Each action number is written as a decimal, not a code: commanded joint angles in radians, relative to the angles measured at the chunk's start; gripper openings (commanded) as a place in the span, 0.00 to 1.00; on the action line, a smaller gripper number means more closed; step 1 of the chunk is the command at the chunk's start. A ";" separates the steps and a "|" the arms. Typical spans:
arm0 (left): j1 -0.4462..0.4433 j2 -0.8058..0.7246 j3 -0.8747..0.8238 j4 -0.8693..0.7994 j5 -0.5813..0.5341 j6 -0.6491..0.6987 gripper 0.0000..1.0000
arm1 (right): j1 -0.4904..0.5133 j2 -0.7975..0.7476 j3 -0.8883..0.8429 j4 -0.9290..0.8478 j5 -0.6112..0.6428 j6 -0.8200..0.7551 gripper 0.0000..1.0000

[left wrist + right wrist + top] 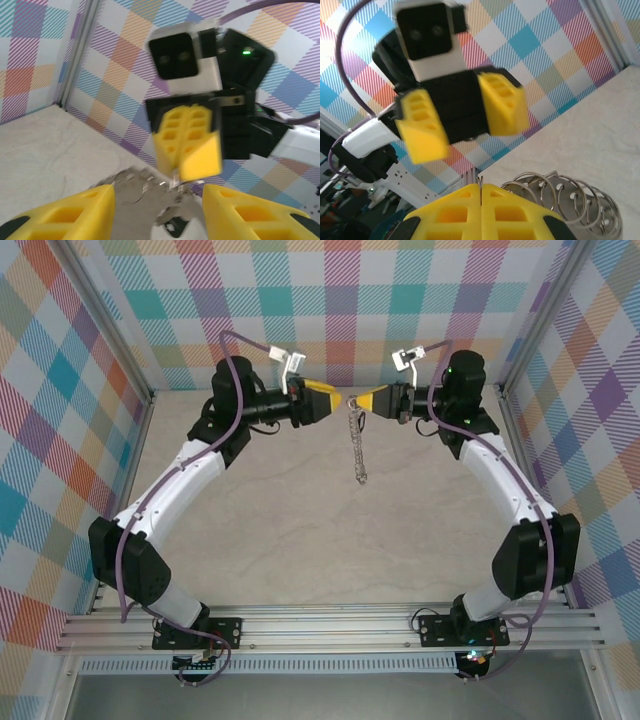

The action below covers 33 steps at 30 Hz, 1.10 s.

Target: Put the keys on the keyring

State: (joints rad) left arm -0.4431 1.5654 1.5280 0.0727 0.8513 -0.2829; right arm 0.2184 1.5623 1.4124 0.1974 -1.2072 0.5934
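Where your two arms meet tip to tip over the far middle of the counter [300, 540], the keyring [358, 445] sits at the meeting point. From above it reads as a thin silver-grey string of small linked loops, bumpy along both edges rather than a smooth band. The right wrist view shows it closer. There it is several bright wire rings overlapping one behind the next like a loose coil, low and to the right of your fingers.

Orientation: in the top view its long axis starts just under the fingertips and runs toward the arm bases. It is nearly straight and drifts slightly rightward at the lower end. You cannot tell whether that lower end rests on the counter or hangs clear of it.

Your right gripper [481, 192] has its fingers clenched, yellow faces pressed flat together, with a thin sliver of metal nipped in the seam. The top view puts the upper end of the keyring at that same spot, so you are grasping the keyring by its top.

Your left gripper [157, 195] has its fingers partly open and released. It faces the right gripper at close range, not touching it. In the left wrist view the silvery metal below the right fingertips is blurred, and its parts cannot be told apart.

A green light [245, 51] glows on the right arm's black housing.
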 commanded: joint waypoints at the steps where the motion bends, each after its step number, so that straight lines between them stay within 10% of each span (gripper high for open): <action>1: 0.016 0.045 0.080 -0.126 0.123 0.079 0.49 | -0.013 0.050 0.059 -0.056 -0.098 -0.043 0.00; 13: 0.017 0.191 0.304 -0.411 0.210 0.201 0.42 | -0.013 0.126 0.071 0.079 -0.115 0.072 0.00; 33: 0.013 0.262 0.342 -0.369 0.236 0.147 0.36 | -0.012 0.128 0.062 0.103 -0.101 0.082 0.00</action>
State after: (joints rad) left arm -0.4397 1.8244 1.8313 -0.3374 1.0580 -0.1154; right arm 0.2089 1.6882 1.4498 0.2497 -1.2846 0.6731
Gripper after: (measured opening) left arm 0.362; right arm 0.060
